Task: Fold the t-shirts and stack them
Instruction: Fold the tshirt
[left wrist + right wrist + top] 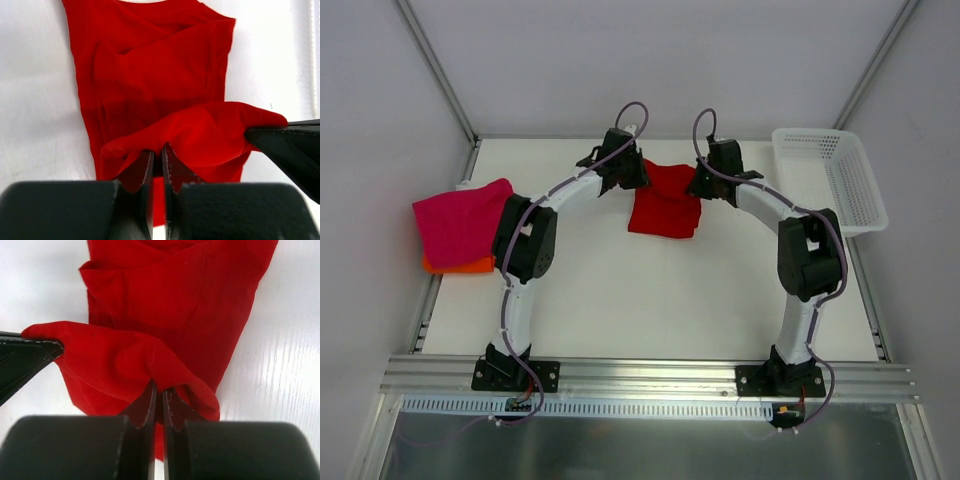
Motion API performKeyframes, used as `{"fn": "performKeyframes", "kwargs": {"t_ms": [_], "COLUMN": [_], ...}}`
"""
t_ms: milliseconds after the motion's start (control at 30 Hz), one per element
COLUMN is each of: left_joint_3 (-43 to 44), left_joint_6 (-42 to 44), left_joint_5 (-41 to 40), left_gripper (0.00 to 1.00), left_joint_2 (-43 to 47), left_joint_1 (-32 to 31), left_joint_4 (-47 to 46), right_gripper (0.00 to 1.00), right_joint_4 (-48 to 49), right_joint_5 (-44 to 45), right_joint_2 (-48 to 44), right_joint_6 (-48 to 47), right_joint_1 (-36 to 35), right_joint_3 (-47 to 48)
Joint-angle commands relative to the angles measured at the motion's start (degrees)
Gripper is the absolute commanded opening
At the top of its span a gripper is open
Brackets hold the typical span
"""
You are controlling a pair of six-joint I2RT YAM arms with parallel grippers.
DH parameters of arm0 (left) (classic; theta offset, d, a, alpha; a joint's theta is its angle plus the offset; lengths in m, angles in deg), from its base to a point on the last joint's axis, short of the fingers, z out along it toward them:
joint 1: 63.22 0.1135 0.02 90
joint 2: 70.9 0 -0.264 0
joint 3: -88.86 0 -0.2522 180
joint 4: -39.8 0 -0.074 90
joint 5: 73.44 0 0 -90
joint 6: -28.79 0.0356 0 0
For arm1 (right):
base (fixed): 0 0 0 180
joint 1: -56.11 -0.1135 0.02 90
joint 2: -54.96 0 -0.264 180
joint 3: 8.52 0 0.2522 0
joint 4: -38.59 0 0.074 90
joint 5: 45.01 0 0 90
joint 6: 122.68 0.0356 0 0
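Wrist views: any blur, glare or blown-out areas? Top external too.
Left wrist: left tool blurred up close, red t-shirt sharp, table nearly blown out. Right wrist: same near blur on right tool, streaky glare on table. Top external: even light, soft shadows, sharp.

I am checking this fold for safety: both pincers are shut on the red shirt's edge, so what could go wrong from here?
1. The left pincer and right pincer each pinch only a thin bit of the red shirt; it may slip out when pulled.
2. The pincers are close, each visible in the other's wrist view; they could collide.
3. The cloth below lies wrinkled, so the fold may come out crooked.
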Motion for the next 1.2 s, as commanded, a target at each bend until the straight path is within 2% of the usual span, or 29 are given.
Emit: {"fn": "performKeyframes", "kwargs": {"t_ms": [0,33,67,100,133,167,200,233,267,333,400,500,633,667,700,733,767,800,833,900,1167], "left_joint_3": [4.7,5.7,6.7,7.6,9.9,11.3,12.3,14.2,15.0,15.7,13.4,7.4,-1.6,-3.5,-6.7,-8.1,-9.2,-10.3,-10.8,-11.8,-11.1], "left_joint_6": [2.0,2.5,2.8,3.9,4.4,4.9,5.6,6.1,6.4,7.6,8.4,7.8,5.7,4.9,4.5,4.0,2.9,2.6,2.0,0.6,-1.8], "left_joint_5": [2.0,1.7,0.5,-0.3,-1.2,-2.6,-3.5,-4.5,-6.4,-8.2,-9.0,-11.0,-12.3,-12.3,-11.2,-10.5,-10.1,-9.7,-8.1,-7.0,-0.2], "left_gripper": [0.0,0.02,0.12,0.41,0.68,0.9,0.99,0.99,0.99,0.99,0.99,0.99,0.96,0.92,0.81,0.6,0.15,0.0,0.0,0.0,0.0], "left_joint_2": [-3.6,-4.3,-5.2,-6.9,-7.8,-8.6,-9.5,-9.5,-9.2,-7.0,-2.4,4.0,11.2,13.6,14.7,15.5,16.4,16.6,16.6,16.0,8.3], "left_joint_1": [1.0,1.0,1.1,1.1,1.0,1.0,1.1,1.1,1.1,1.1,1.1,0.9,-0.1,-0.5,-1.0,-1.6,-2.6,-3.2,-3.6,-4.9,-6.5], "left_joint_4": [1.2,1.3,1.2,1.2,1.3,1.3,1.3,1.3,1.3,1.7,1.8,1.6,1.1,0.6,0.0,-1.1,-1.1,-1.2,-1.1,-1.5,-3.1], "right_gripper": [0.01,0.01,0.01,0.03,0.15,0.25,0.34,0.46,0.49,0.5,0.51,0.58,0.58,0.58,0.58,0.56,0.54,0.36,0.2,0.01,0.01], "right_joint_4": [-0.2,0.0,0.7,0.7,0.8,0.7,0.6,0.7,0.7,0.8,0.7,2.4,3.7,4.3,5.4,5.6,5.6,5.9,5.9,6.0,6.2], "right_joint_5": [-1.5,-0.8,-0.6,-0.2,0.7,1.2,1.7,2.5,2.9,4.9,6.5,9.1,7.5,7.0,6.8,4.7,4.4,3.4,2.6,-0.7,-10.8], "right_joint_2": [2.3,2.7,3.6,4.1,4.6,5.6,6.1,6.2,6.3,5.2,1.9,-4.0,-11.1,-12.6,-15.4,-16.5,-17.6,-18.4,-19.2,-19.2,-9.7], "right_joint_6": [-1.8,-2.0,-2.1,-2.3,-2.8,-3.0,-3.2,-3.6,-4.0,-5.3,-7.7,-9.3,-9.3,-9.0,-8.7,-8.3,-8.0,-7.3,-6.6,-5.5,-2.2], "right_joint_1": [0.8,0.9,1.1,1.1,1.2,1.3,1.7,1.9,2.4,2.7,2.8,2.8,2.5,2.1,1.8,1.4,0.7,0.5,0.4,0.1,0.0], "right_joint_3": [3.8,4.0,4.1,4.8,5.2,5.9,6.5,7.7,8.5,9.4,9.3,6.4,1.1,-2.4,-4.1,-5.6,-8.1,-9.3,-10.1,-11.1,-7.2]}}
